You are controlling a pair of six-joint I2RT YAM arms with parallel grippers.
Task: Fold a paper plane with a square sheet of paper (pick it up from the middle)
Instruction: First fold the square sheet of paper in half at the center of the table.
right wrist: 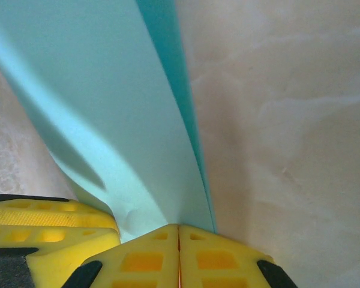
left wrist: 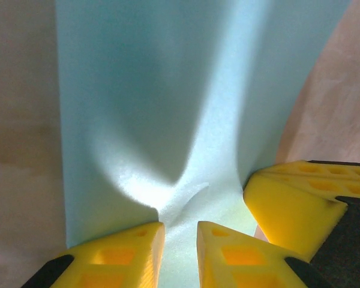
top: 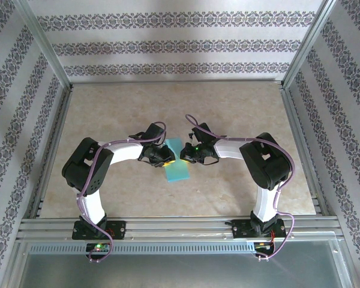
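The square sheet of paper (top: 179, 171), lying twelve-to-six, is being pinched from three o'clock by the right fingers (right wrist: 144, 258) and straddled from nine by the narrowly parted left fingers (left wrist: 126, 252).

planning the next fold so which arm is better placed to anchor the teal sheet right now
Right, probably. The right gripper is shut on the square sheet of paper, fingers pressed together, while the left gripper has its fingers slightly apart around the paper, not yet clamped.
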